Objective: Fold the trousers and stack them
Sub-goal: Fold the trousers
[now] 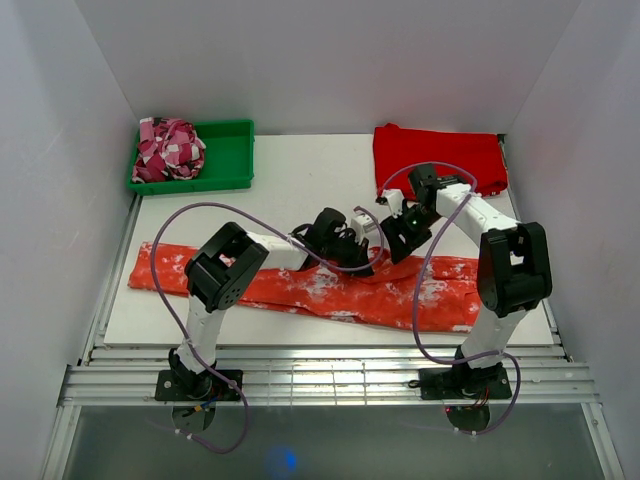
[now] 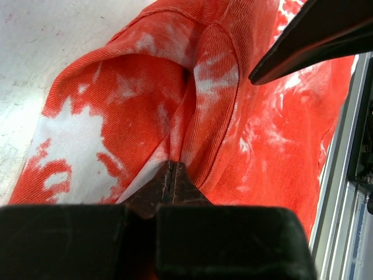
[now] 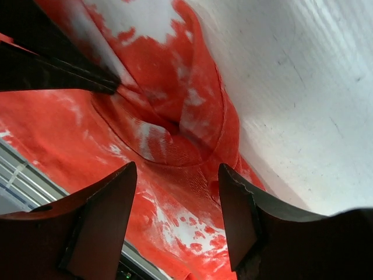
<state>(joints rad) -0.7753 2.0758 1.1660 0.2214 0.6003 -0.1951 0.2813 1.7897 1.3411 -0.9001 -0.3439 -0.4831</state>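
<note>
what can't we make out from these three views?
- Top view: left gripper and right gripper cover the middle of the trousers; the grasp is not visible there.
- Left wrist view: the gripper's own body hides how much cloth its shut fingertips pinch.
- Right wrist view: frame edges cut off both trouser ends; open fingers' height above the cloth unclear.
- Top view: the pink-and-white cloth in the green tray is too small to identify.
</note>
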